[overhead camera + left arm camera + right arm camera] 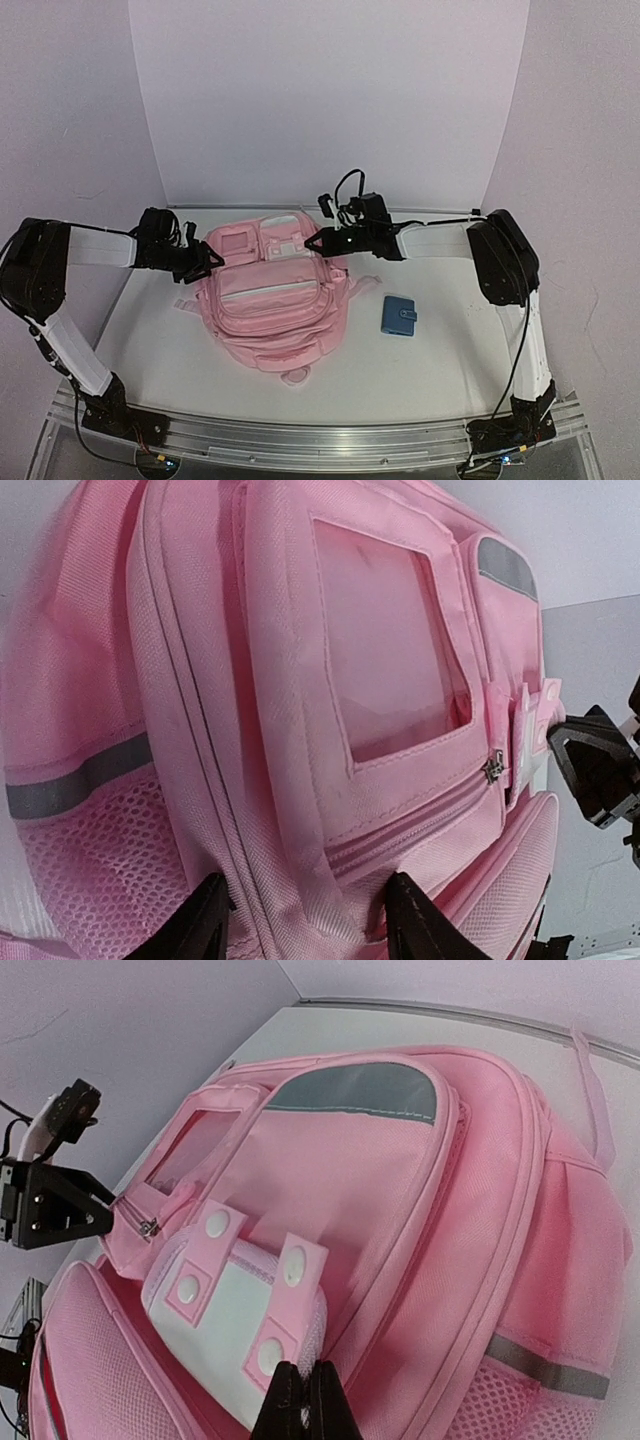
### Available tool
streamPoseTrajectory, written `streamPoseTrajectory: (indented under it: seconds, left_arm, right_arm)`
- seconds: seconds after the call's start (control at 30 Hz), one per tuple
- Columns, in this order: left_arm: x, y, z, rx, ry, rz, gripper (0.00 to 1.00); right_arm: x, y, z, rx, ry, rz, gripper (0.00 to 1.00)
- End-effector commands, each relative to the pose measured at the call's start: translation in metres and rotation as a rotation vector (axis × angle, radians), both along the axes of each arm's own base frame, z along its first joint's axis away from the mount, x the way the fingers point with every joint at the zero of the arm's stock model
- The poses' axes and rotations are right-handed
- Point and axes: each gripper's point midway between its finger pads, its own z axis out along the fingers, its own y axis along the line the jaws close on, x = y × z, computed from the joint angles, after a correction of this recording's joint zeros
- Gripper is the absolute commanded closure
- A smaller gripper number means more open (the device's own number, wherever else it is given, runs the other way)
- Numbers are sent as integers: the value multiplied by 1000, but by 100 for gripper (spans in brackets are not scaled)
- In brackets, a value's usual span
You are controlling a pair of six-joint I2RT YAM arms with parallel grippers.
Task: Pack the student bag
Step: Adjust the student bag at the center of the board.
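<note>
The student bag (272, 300) lies flat mid-table, pink, front up, its top toward the back wall. My left gripper (205, 262) is at the bag's upper left edge. In the left wrist view its fingers (205, 920) stand apart, with a thick seamed fold of the bag (300, 680) between them. My right gripper (316, 243) is at the bag's upper right. In the right wrist view that gripper (305, 1400) is shut, tips together beside a white and pink pouch (220, 1330) lying in the bag's (420, 1190) open compartment. Whether fabric is pinched is unclear.
A small blue wallet (399, 315) lies on the table to the right of the bag. White walls close the back and both sides. The other arm's black gripper shows at the edge of each wrist view.
</note>
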Motion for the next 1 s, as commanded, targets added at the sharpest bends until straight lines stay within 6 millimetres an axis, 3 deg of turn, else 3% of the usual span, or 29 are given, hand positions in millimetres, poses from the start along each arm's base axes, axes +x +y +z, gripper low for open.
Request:
streamPoseTrajectory:
  seconds: [0.0, 0.17, 0.43, 0.67, 0.77, 0.87, 0.97]
  left_arm:
    - [31, -13, 12, -21, -80, -77, 52]
    - [59, -21, 12, 6, -103, -135, 55]
    - [99, -46, 15, -31, -183, -280, 61]
    - [116, -58, 11, -75, -204, -337, 64]
    - [121, -59, 25, -68, -241, -344, 57]
    - [125, -56, 57, -31, -300, -340, 40]
    - [118, -50, 89, 14, -336, -309, 36]
  right_arm:
    - [-56, 18, 61, 67, -98, 158, 100]
    - [-98, 21, 60, 33, -102, 179, 100]
    - [-179, 63, 46, -11, -122, 247, 100]
    - [-216, 90, 41, 5, -145, 278, 100]
    - [-226, 96, 42, -6, -168, 274, 100]
    - [-232, 96, 38, -32, -191, 251, 100]
    - [-238, 97, 31, -63, -218, 218, 100]
